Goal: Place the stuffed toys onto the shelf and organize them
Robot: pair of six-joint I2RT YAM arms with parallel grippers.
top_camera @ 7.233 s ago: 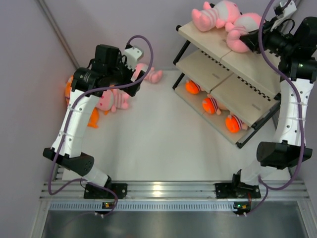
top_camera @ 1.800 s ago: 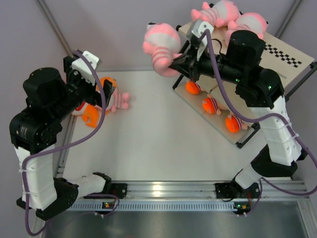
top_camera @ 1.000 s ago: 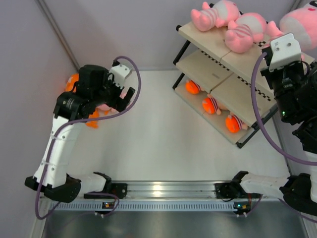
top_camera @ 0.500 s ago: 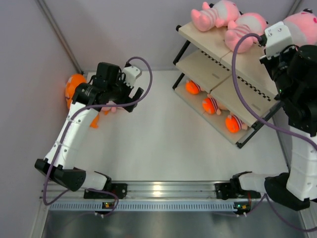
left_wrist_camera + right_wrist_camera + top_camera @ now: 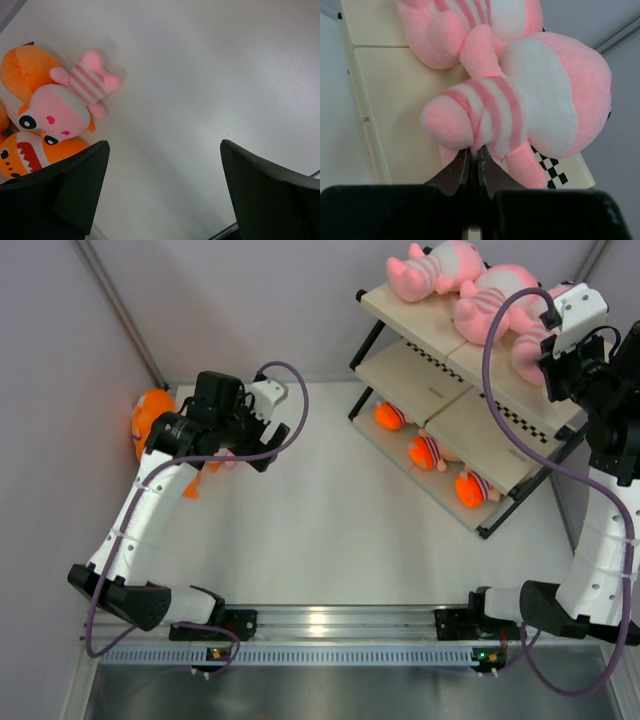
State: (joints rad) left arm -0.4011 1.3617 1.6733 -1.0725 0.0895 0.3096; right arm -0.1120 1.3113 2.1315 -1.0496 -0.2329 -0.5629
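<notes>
The shelf (image 5: 430, 380) stands at the far right. Two pink striped stuffed toys (image 5: 432, 267) (image 5: 488, 302) lie on its top board. My right gripper (image 5: 545, 358) is shut on a third pink toy (image 5: 526, 348), pinching its lower body (image 5: 470, 131) over the top board (image 5: 395, 105), beside the second one (image 5: 470, 25). Three orange toys (image 5: 425, 452) sit on the bottom tier. My left gripper (image 5: 265, 445) is open and empty above the table. A fourth pink toy (image 5: 60, 112) lies left of it among orange toys (image 5: 27, 155), mostly hidden under the arm in the top view.
An orange toy (image 5: 150, 415) lies against the left wall. The shelf's black frame legs (image 5: 362, 390) stand on the white table (image 5: 320, 530). Grey walls close the left and back sides. A metal rail (image 5: 330, 625) runs along the near edge.
My right arm has moved the pink toy sideways over the top board beside the second pink toy. My left arm has barely shifted and stays open above the table.
</notes>
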